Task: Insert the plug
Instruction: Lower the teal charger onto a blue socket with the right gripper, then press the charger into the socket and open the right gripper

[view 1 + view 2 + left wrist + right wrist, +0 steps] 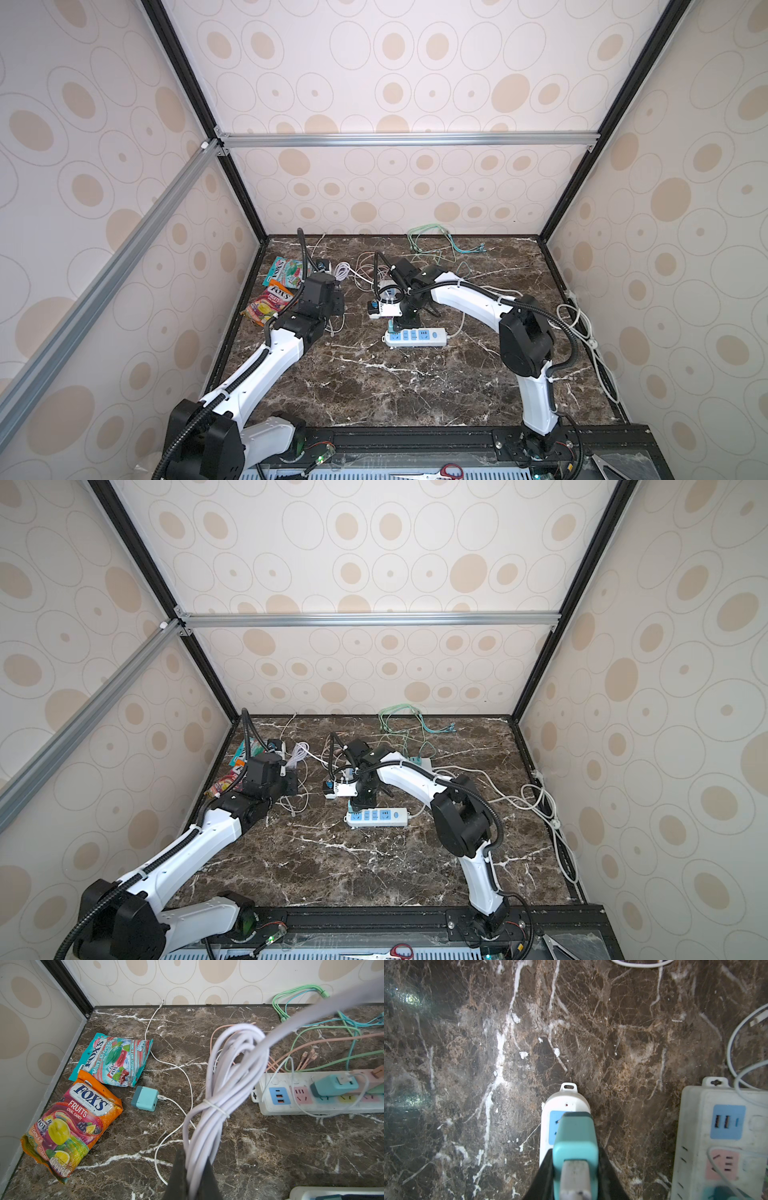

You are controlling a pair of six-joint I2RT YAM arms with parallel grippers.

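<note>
In both top views I saw the power strip (415,337) lying near the middle of the dark table (415,386). The right gripper (395,325) pointed down over its left end, but I could not see how wide it was from up there. The left wrist view showed the left gripper (192,1172) pinched tight on a tied bundle of white cable (224,1084). It also showed two candy bags (76,1118) and a loose teal charger (144,1098) flat on the table, which the right wrist view did not. The right wrist view showed what the top views hid. The right gripper was closed part way on the teal plug (575,1136), with one black finger (544,1174) on each side. The plug sat over the blue socket at the end of the strip, and I could not tell if its pins were in.
</note>
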